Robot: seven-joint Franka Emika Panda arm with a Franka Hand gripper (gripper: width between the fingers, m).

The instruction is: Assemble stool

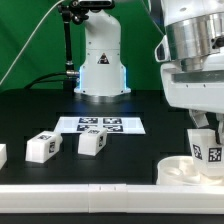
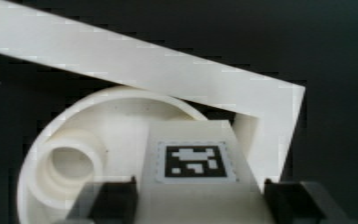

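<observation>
Gripper (image 1: 204, 128) is pinching the held leg (image 1: 206, 150), a white block kept upright with its tag facing the exterior camera. In the wrist view both fingers (image 2: 115, 201) press on opposite sides of the block, with the tag face between them. The held leg sits over the seat (image 1: 184, 170), a round white disc lying flat by the bench (image 1: 150, 110) corner at the exterior view's right, close to the near edge. The leg's lower end is at the seat's rim area; it may be touching, but I can't tell from either view. The seat has a raised round hub (image 2: 69, 160), which is beside the held leg, not under it. A white rail (image 1: 90, 190) runs along the near edge, and its corner wraps round the seat in the wrist view. A loose leg (image 1: 42, 147) and a second loose leg (image 1: 93, 143) lie apart, mid-bench toward the near edge. A third leg (image 1: 2, 155) is cut off at the exterior view's left. The marker board (image 1: 100, 125) lies flat behind them, in front of the robot base (image 1: 102, 65).
</observation>
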